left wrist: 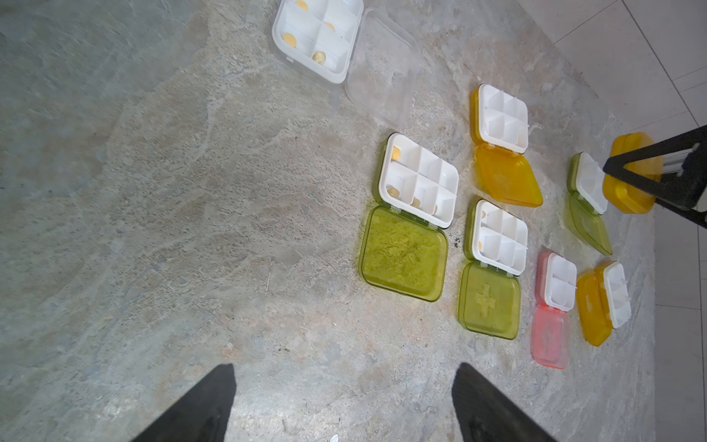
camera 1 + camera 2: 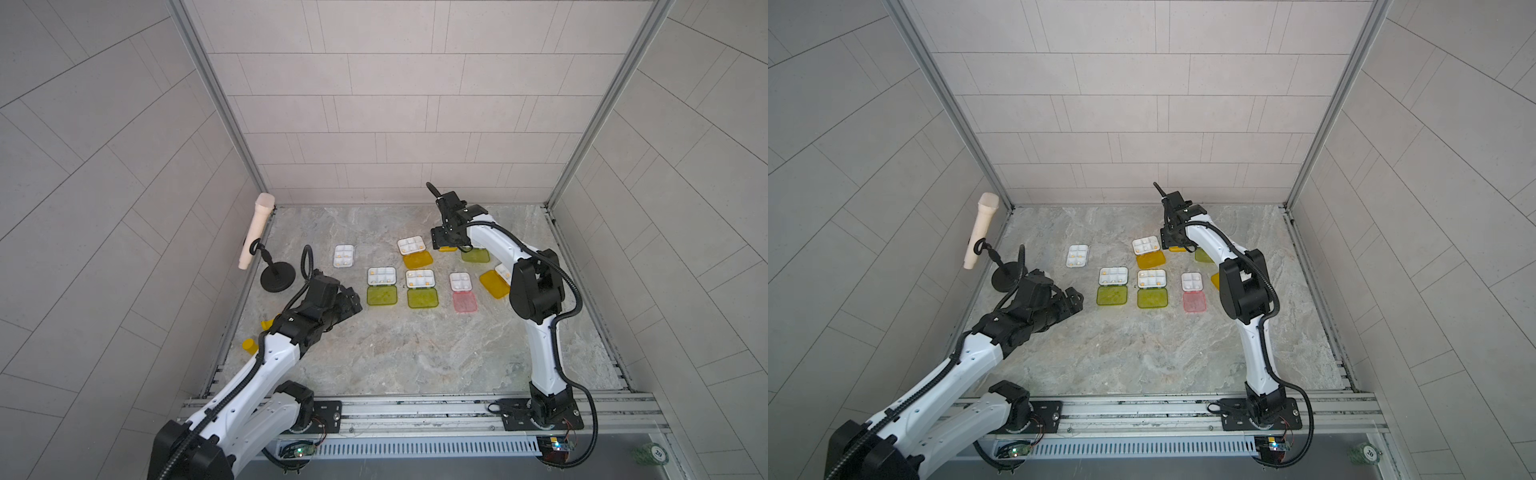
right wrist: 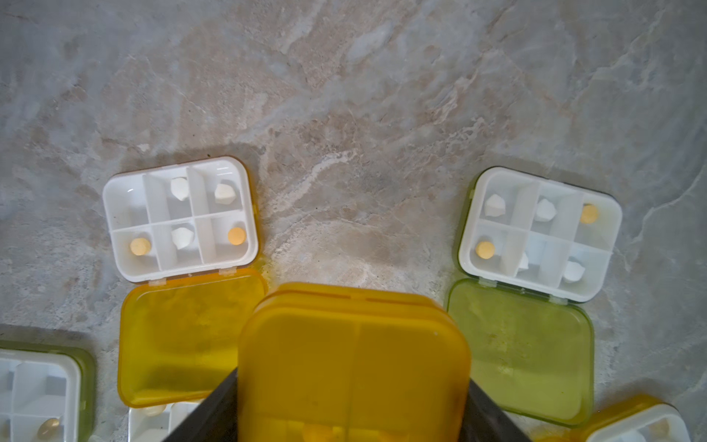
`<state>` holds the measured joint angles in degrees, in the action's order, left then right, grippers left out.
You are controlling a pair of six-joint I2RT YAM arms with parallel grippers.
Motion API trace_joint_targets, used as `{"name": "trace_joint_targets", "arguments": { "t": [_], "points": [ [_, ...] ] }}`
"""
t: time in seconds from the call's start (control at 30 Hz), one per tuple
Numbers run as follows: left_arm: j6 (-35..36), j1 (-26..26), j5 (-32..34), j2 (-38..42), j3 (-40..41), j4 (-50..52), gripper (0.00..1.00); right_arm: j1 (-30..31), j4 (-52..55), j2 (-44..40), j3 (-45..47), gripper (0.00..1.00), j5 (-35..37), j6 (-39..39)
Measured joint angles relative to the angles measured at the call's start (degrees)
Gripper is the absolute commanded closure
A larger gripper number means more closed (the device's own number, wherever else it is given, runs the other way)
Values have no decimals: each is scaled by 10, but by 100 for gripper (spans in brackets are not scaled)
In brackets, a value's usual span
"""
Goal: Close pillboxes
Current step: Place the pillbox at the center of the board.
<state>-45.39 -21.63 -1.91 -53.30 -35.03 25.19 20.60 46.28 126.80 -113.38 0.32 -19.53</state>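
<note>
- Table (image 2: 415,353): grey-beige, marble-veined
- Pillbox trays (image 2: 381,276): white
- Lids: yellow-green lid (image 1: 489,302), cross-embossed; orange lid (image 2: 417,260); pink lid (image 2: 464,301); clear lid (image 1: 382,65)
- Closed pillbox (image 3: 352,363): orange
- Cylinder (image 2: 249,345), 8 o'clock table edge: yellow

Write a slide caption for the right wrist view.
Right gripper grips a closed orange pillbox; beyond it, an orange-lidded pillbox and a green-lidded pillbox lie open on the marble tabletop, pills showing.
</note>
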Motion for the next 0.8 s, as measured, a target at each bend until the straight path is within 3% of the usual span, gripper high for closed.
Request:
{"name": "trace_joint_targets", "arguments": {
  "t": [0.5,0.8],
  "points": [
    [0,2,-1,-43,-30,-16,7,-15,40,132,-152,21,2,29],
    [1,3,-8,-61,-34,-20,7,-22,57,163,-168,20,1,30]
  ]
}}
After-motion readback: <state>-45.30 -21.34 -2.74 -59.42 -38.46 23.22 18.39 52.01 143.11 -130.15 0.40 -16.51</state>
